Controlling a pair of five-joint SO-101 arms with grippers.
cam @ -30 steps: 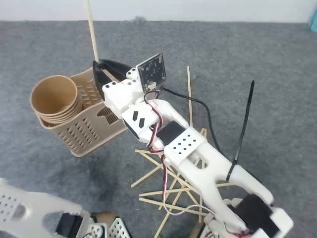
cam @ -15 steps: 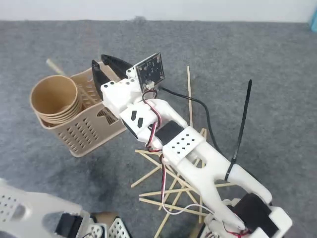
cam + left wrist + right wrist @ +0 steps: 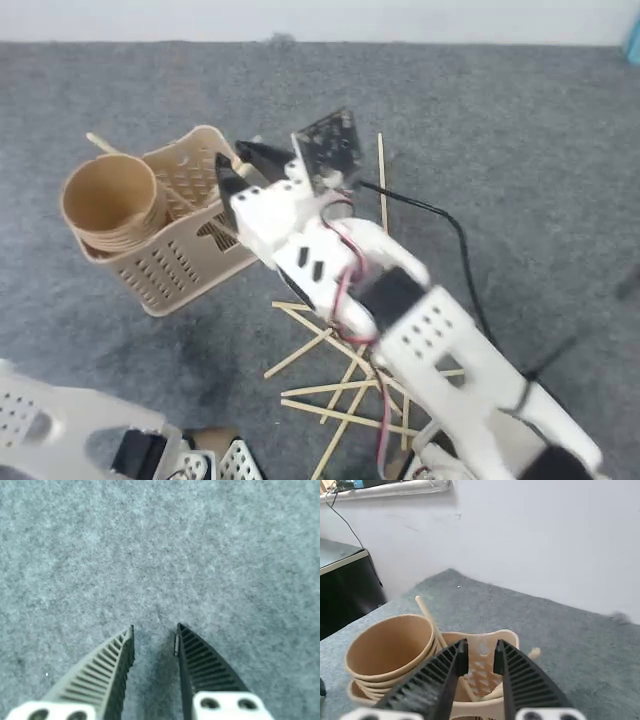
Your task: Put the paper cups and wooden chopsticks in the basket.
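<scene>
My left pincer (image 3: 155,635) hung low over the bare grey worktop (image 3: 520,150), its jaws a little apart and nothing between them. It took no part in this.

Over at the basket (image 3: 175,265), the stacked paper cups (image 3: 110,200) stood in its left end as before. The change was the chopstick (image 3: 105,143). A second earlier I had held it upright above the basket, then it tipped as I let go. It now lay slanted inside, leaning behind the cups with its end poking out past the rim.

My right pincer (image 3: 240,165) had drawn back and to the right from the basket's far edge, its jaws parted by a narrow gap and empty.

So I judged that one more stick was delivered. To the right, a loose heap of chopsticks (image 3: 330,385) lay crisscrossed on the worktop under my right arm, so much of the job remained.
</scene>
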